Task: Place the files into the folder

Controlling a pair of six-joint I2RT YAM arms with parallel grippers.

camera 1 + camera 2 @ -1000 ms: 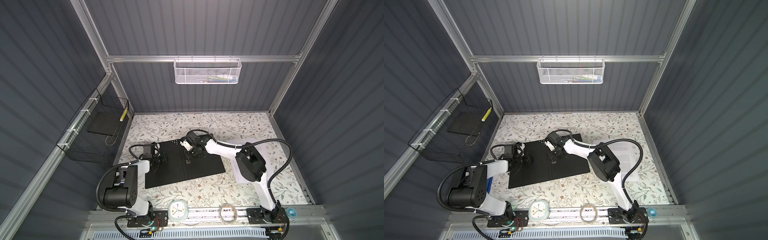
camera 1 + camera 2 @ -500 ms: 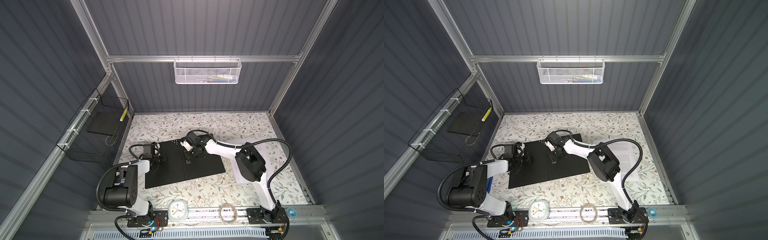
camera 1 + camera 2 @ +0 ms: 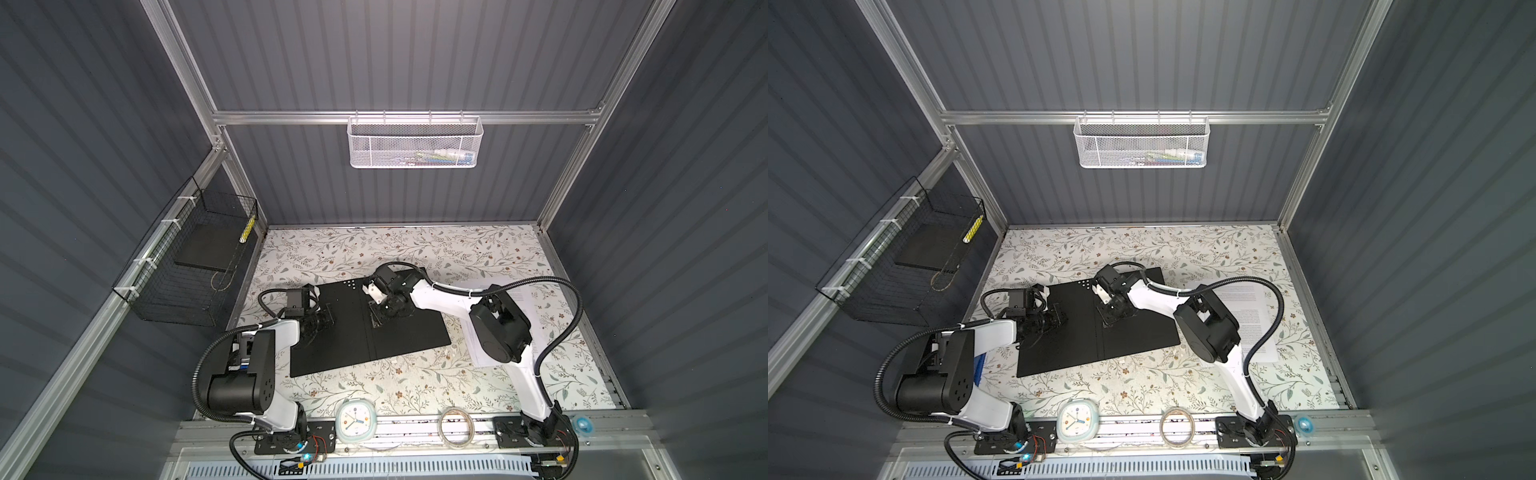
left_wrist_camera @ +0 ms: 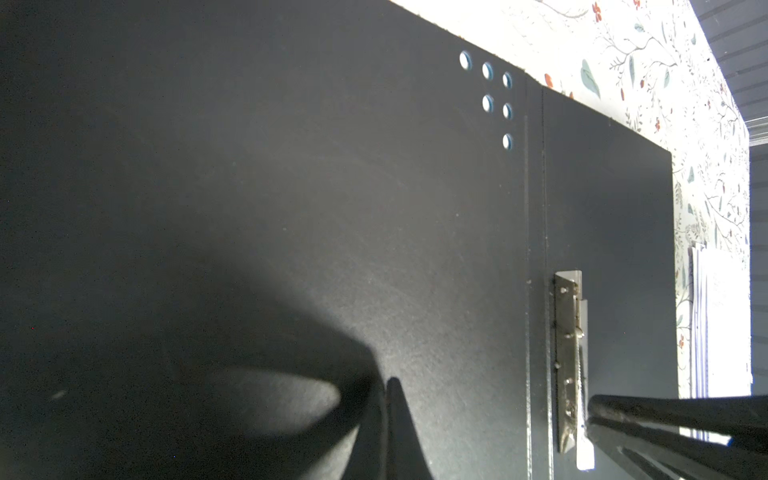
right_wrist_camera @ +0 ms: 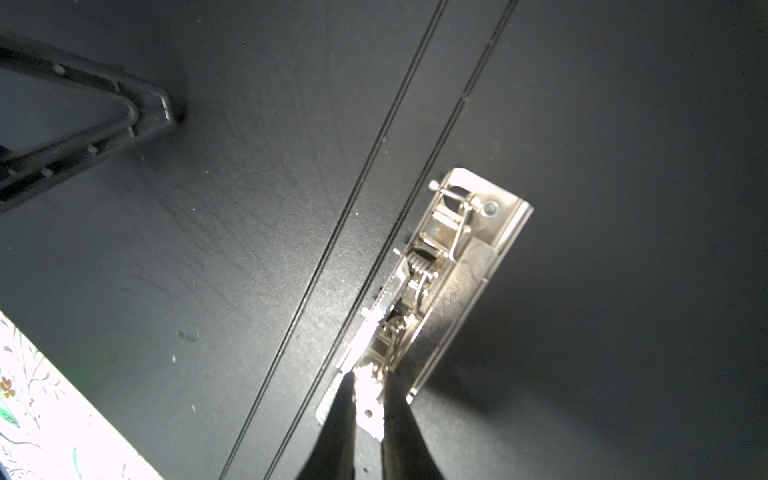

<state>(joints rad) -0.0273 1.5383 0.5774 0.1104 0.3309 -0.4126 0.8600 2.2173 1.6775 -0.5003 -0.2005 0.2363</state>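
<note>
Metal clip [image 5: 457,266] end hidden between right pincer [image 5: 368,386] tips; files [image 3: 1255,316] half under arm.

Nothing legible in any view. Files [image 3: 1256,328] on the desk: lines of black print, too small to read. Clock [image 3: 1077,422] dial: marks too small to read. Folder [image 3: 1133,332] open, black inner faces bare of print.
</note>
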